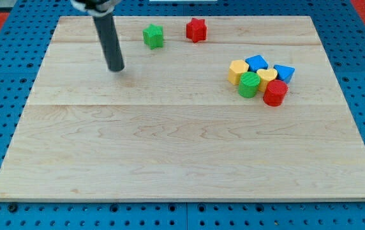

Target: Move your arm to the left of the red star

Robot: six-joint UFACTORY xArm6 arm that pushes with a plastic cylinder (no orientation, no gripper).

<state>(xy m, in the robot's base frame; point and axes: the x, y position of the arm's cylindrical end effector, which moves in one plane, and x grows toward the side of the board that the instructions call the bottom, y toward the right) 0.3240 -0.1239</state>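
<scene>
The red star (196, 29) lies near the view's top, a little right of the middle. A green star (153, 36) lies just to its left, a small gap apart. My tip (115, 68) rests on the board to the lower left of the green star, well left of the red star. The dark rod rises from it toward the view's top left. My tip touches no block.
The wooden board (170, 147) sits on a blue pegboard. At the right, a tight cluster holds a yellow block (237, 70), a blue block (256, 62), a blue triangle (284, 72), a yellow heart (267, 76), a green cylinder (249, 84) and a red cylinder (275, 92).
</scene>
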